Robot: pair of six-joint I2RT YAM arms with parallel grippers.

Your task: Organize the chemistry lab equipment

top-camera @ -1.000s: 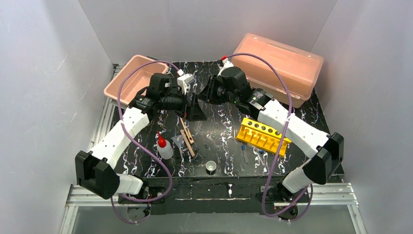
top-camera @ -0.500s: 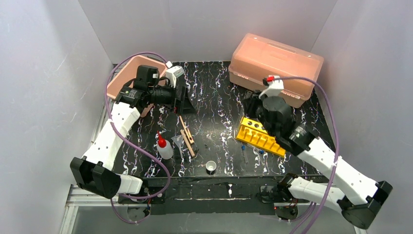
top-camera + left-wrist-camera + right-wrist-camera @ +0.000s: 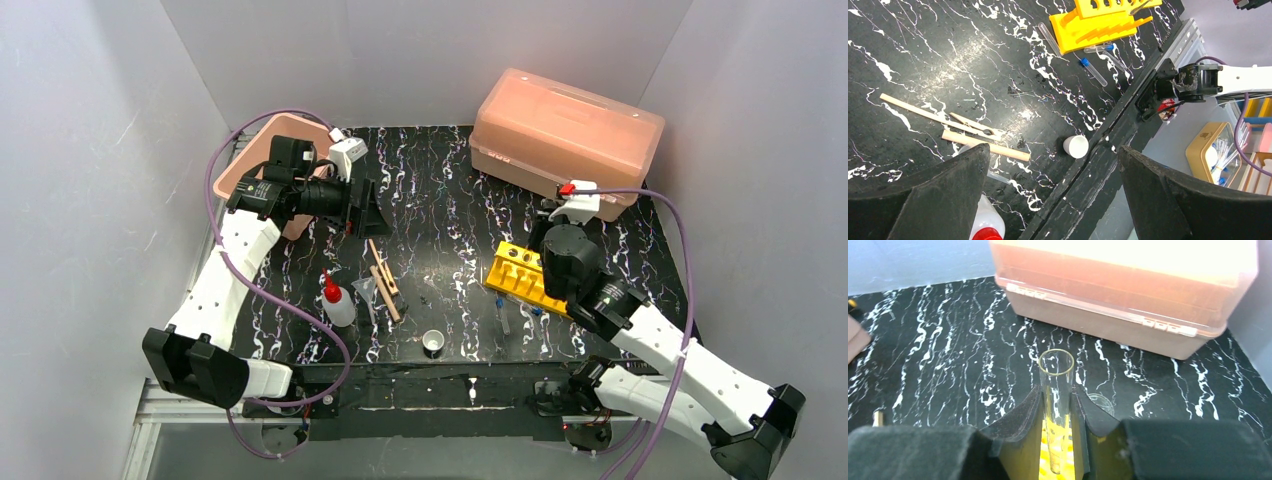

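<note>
1. Since the moment a second ago when both arms met over the table, the right gripper (image 3: 1055, 432) has swung away and now hangs over the yellow rack (image 3: 512, 272).
2. Its pads are drawn narrow around a clear tube (image 3: 1056, 385), which stands upright with its open mouth up. The rack shows yellow directly beneath the tube's foot.
3. The left gripper (image 3: 1053, 151) has gone from partly open to fully wide and holds nothing. Judgement: the tube was passed across, and the left arm is now free.
4. Ahead of the right fingers, well apart, sits the pink lidded box (image 3: 1128, 285).
5. Below the open left jaws lie the wooden clamps (image 3: 973, 132), with the white cup (image 3: 1076, 146) near them. The loose blue-capped tubes (image 3: 1093, 70) lie further ahead, by the rack.
6. Judged next step: lower the tube into a rack hole. Alignment with a hole cannot be confirmed from these views.
</note>
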